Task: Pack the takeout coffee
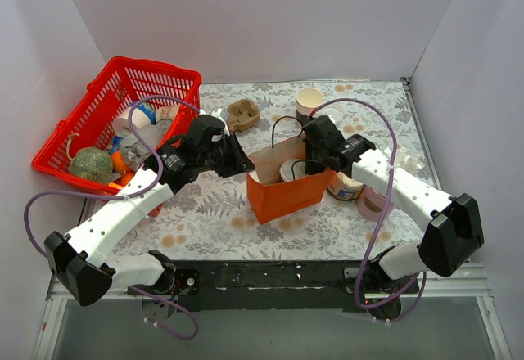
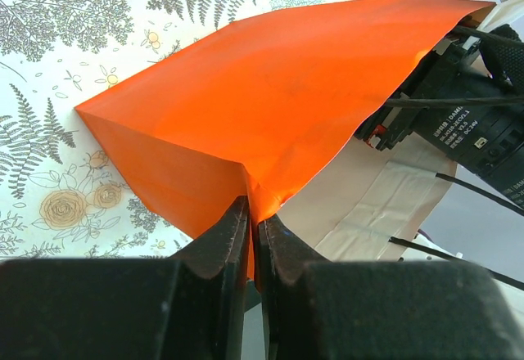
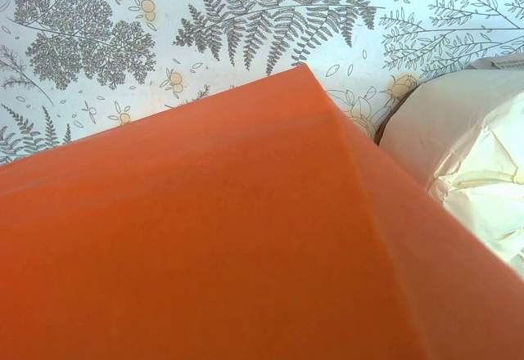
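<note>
An orange paper bag [image 1: 282, 192] stands open in the middle of the table. Inside it I see the takeout coffee [image 1: 292, 169], only its round white lid showing from above. My left gripper [image 2: 252, 227] is shut on the bag's left rim [image 1: 246, 166], the orange paper pinched between its black fingers. My right gripper [image 1: 314, 161] reaches into the bag's right side, next to the lid. In the right wrist view the bag's orange wall [image 3: 213, 237] fills the lower part of the frame and hides that gripper's fingers.
A red basket [image 1: 90, 123] with mixed items sits at the far left. A lidless paper cup [image 1: 309, 100] and a brown cup carrier [image 1: 243, 114] stand behind the bag. A small tub [image 1: 345, 186] and a pink roll [image 1: 372, 204] lie right of it.
</note>
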Robot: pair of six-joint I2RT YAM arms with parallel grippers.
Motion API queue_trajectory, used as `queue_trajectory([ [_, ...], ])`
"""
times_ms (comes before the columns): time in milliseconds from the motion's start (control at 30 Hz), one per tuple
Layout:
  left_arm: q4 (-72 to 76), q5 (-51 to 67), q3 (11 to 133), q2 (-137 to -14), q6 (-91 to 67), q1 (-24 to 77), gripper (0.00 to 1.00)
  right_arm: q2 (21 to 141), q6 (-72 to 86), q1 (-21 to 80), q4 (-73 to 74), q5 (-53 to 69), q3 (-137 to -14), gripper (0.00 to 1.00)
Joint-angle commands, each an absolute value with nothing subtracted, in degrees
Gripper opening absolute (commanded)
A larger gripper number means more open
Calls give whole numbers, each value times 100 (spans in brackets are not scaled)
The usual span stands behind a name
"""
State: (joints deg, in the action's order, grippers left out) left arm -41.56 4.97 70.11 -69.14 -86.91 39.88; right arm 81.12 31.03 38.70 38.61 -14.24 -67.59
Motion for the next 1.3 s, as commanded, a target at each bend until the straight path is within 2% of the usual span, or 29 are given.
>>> queue_trajectory([
  [0, -4359, 387, 7154, -6926, -8569, 4017, 8, 8121, 3278, 3858, 3832, -1556, -6645, 24],
  [300, -4377, 369, 7146, -6882, -8569, 4017, 13, 8007, 3296, 3850, 3867, -1687, -6653, 32],
  [600, -4474, 334, 7181, -6952, -8517, 4017, 14, 7822, 3243, 3858, 3841, -1793, -6767, 40],
  [1267, -4737, 255, 7479, -7137, -8464, 4017, 13, 7400, 3155, 3850, 3454, -1986, -6812, 44],
])
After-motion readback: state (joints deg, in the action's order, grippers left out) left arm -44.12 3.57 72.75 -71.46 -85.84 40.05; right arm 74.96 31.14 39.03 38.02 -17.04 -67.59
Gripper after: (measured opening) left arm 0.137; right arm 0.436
